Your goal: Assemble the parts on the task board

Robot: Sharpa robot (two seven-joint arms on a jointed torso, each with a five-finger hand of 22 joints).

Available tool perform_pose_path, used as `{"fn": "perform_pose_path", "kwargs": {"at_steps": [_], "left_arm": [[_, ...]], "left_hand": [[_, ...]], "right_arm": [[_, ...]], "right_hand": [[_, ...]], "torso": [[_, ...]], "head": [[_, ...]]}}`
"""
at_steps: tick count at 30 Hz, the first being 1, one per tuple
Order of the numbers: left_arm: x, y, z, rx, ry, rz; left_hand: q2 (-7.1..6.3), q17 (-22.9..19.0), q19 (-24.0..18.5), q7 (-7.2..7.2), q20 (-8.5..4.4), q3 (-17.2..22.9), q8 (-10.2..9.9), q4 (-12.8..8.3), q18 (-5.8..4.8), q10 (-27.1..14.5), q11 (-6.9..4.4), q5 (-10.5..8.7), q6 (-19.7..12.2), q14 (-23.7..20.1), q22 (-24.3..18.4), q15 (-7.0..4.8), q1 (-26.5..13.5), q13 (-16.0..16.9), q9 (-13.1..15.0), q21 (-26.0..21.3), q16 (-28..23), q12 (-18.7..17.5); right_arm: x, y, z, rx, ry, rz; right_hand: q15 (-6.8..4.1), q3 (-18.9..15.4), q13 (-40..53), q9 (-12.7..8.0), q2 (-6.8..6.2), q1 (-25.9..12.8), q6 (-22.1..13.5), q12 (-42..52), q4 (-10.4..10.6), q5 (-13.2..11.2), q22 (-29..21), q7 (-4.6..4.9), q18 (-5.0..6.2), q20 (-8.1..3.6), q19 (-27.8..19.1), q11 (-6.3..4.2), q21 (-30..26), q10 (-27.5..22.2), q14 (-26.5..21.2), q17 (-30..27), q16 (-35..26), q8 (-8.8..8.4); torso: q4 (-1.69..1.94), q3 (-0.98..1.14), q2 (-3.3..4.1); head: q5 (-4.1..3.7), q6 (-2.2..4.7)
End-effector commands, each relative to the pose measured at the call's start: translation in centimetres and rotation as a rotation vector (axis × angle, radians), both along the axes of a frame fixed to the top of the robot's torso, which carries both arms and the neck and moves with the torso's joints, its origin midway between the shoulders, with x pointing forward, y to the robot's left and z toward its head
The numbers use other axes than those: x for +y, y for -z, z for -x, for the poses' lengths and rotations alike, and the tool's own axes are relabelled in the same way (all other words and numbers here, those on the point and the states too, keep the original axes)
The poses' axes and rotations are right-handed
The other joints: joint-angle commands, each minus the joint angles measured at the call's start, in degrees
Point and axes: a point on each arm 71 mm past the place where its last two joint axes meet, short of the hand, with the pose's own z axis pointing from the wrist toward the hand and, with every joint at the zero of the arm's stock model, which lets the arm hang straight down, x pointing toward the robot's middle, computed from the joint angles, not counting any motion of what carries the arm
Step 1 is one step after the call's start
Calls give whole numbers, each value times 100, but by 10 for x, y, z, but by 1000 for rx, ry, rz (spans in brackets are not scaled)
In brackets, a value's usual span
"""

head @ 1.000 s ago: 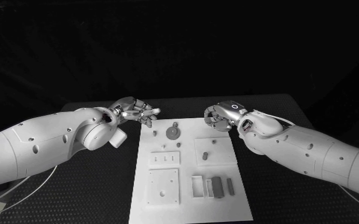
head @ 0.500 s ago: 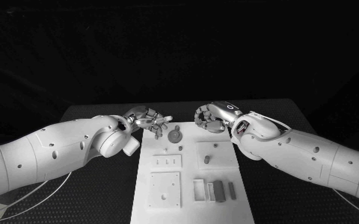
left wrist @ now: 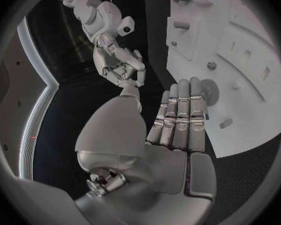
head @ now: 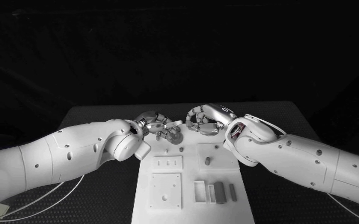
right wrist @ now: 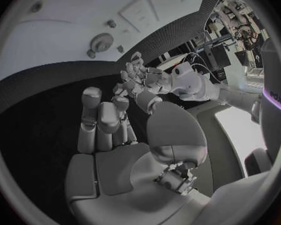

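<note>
The white board (head: 187,175) lies in the middle of the black table (head: 90,115), running from the centre toward six o'clock in the head view. At its far end lies a round grey disc (head: 174,138). Below the disc, at about seven o'clock from it, sits a small plate with three slots (head: 167,162), and at five o'clock from the disc a square plate (head: 217,159) carries an upright grey peg (head: 206,159). Nearer the camera lies a larger square plate (head: 164,190) with a hole in it. At four o'clock from that, an open white tray (head: 199,191) stands beside a dark block (head: 218,191) and a slim grey bar (head: 232,192).

The left hand (head: 157,126) hovers over the board's far end just above the disc, fingers straight and side by side in its wrist view, holding nothing. The right hand (head: 203,120) hangs at two o'clock from the disc, fingers loosely curled and apart, also empty.
</note>
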Motion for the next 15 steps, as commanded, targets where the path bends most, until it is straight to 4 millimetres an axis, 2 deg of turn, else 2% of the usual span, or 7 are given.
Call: {"fn": "perform_pose_path", "kwargs": {"at_steps": [1, 8, 15], "left_arm": [[-5, 0, 0, 24, -34, 68], [-15, 0, 4, 48, 9, 108], [-14, 0, 4, 60, 45, 119]], "left_hand": [[100, -8, -10, 37, 5, -61, 28, 2, 103, 2, -22, 2, 55, -23, 11, 3, 3, 32, 15, -38, 35, -4], [290, -20, -6, 14, 5, -190, 64, 10, 106, 87, -67, 1, 165, -30, 23, 3, -218, 103, 26, -66, 39, 39], [433, -26, -4, -40, 2, -248, 110, 9, 115, 201, -126, 1, 290, -34, 33, -1, -359, 168, 41, -90, 47, 91]], "right_arm": [[4, 0, 2, 35, 0, -17], [11, 1, 3, 44, -14, -16], [16, 1, 4, 50, -29, -17]], "right_hand": [[-25, 4, 0, 10, 61, -23, 1008, -2, -19, 3, 91, -24, 169, -44, 6, -37, 19, 3, -5, 3, 12, -1], [-25, 4, -1, 12, 64, -27, 1005, -4, -20, 3, 89, -24, 169, -44, 6, -37, 17, 2, -7, 2, 9, -4], [-25, 3, -2, 14, 65, -30, 1003, -5, -21, 3, 88, -23, 169, -44, 5, -36, 15, 2, -8, 1, 7, -5]], "torso": [[4, -1, 12], [3, -2, 9], [8, 0, 9]], "head": [[-2, -4], [-31, -27], [-48, -51]]}}
